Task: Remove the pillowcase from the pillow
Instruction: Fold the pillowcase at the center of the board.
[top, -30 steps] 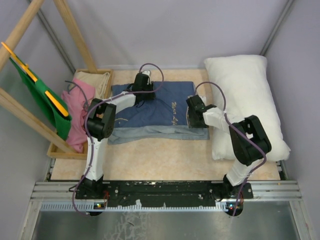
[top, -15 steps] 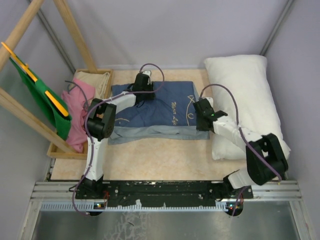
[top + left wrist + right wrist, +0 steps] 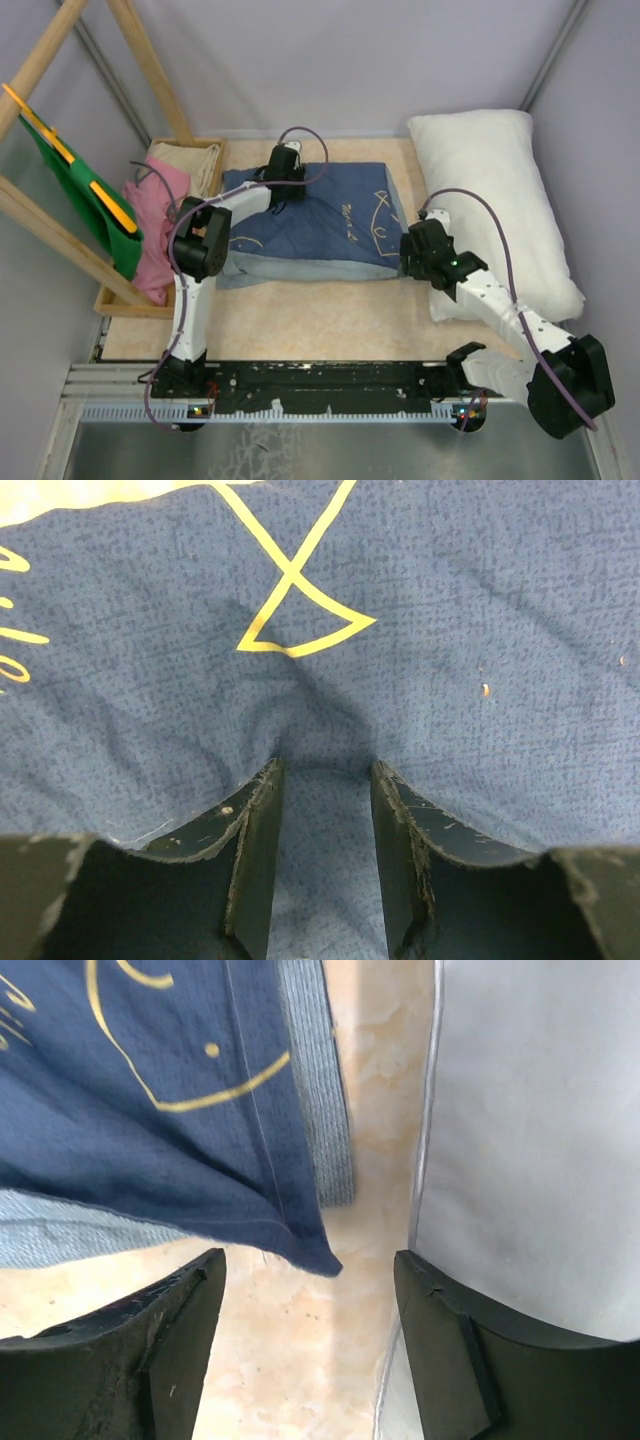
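The navy pillowcase [image 3: 310,225] with yellow fish outlines lies flat and empty on the table's middle, its lighter blue-grey inside showing along the near edge. The white pillow [image 3: 495,200] lies bare at the right, apart from it. My left gripper [image 3: 283,185] is at the pillowcase's far edge; in the left wrist view its fingers stand apart over the fabric [image 3: 420,630]. My right gripper [image 3: 408,250] is open and empty, hovering over bare table [image 3: 290,1360] between the pillowcase's near right corner [image 3: 130,1110] and the pillow [image 3: 540,1140].
A wooden tray [image 3: 120,300] at the left holds a pink cloth [image 3: 160,225] and a beige cloth [image 3: 190,160]. A green cloth [image 3: 85,205] hangs on a slanted wooden rack [image 3: 150,65]. Grey walls close the back and sides.
My right arm has drawn back toward the near right, off the pillowcase's right edge. That edge's navy near corner has shifted slightly right and nearer. The left arm has not moved.
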You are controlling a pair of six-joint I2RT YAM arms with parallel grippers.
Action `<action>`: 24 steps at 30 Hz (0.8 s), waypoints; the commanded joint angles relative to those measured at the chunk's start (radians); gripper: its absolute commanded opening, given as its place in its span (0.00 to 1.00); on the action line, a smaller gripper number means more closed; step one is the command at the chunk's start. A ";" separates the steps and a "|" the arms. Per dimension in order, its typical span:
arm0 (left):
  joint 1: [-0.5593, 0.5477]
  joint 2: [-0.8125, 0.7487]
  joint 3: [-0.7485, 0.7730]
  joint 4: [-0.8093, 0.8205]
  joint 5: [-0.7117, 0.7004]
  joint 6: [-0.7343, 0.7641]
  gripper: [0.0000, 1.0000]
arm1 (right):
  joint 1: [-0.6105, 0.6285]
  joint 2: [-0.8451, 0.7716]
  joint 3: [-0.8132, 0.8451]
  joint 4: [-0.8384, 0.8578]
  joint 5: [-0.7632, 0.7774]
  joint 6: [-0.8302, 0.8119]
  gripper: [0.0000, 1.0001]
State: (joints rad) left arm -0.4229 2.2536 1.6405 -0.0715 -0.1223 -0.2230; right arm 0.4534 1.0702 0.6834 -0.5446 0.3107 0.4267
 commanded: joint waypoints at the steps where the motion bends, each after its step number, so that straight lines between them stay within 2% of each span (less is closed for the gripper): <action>1: 0.010 -0.068 -0.016 -0.052 -0.020 0.028 0.47 | -0.004 0.007 0.093 0.148 0.023 -0.018 0.70; 4: 0.011 -0.085 -0.022 -0.052 -0.015 0.030 0.47 | 0.028 0.144 0.207 0.218 0.039 -0.023 0.68; 7: 0.011 -0.085 -0.023 -0.057 -0.014 0.026 0.48 | 0.104 0.340 0.350 0.236 0.058 -0.054 0.60; 10: 0.011 -0.084 -0.028 -0.060 -0.011 0.027 0.48 | 0.159 0.529 0.478 0.212 0.015 -0.064 0.55; 13: 0.010 -0.076 -0.029 -0.061 0.003 0.021 0.48 | 0.190 0.657 0.528 0.204 -0.059 -0.059 0.50; 17: 0.011 -0.056 -0.019 -0.071 0.013 0.017 0.48 | 0.258 0.652 0.460 0.198 -0.124 -0.060 0.47; 22: 0.014 -0.030 0.007 -0.082 0.006 0.016 0.48 | 0.349 0.515 0.311 0.118 -0.247 -0.098 0.47; 24: 0.018 -0.018 0.023 -0.088 0.009 0.015 0.48 | 0.363 0.449 0.248 0.098 -0.353 -0.113 0.47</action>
State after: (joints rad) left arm -0.4145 2.2074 1.6222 -0.1429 -0.1226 -0.2054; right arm 0.7815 1.6836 1.0065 -0.3851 0.1265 0.3557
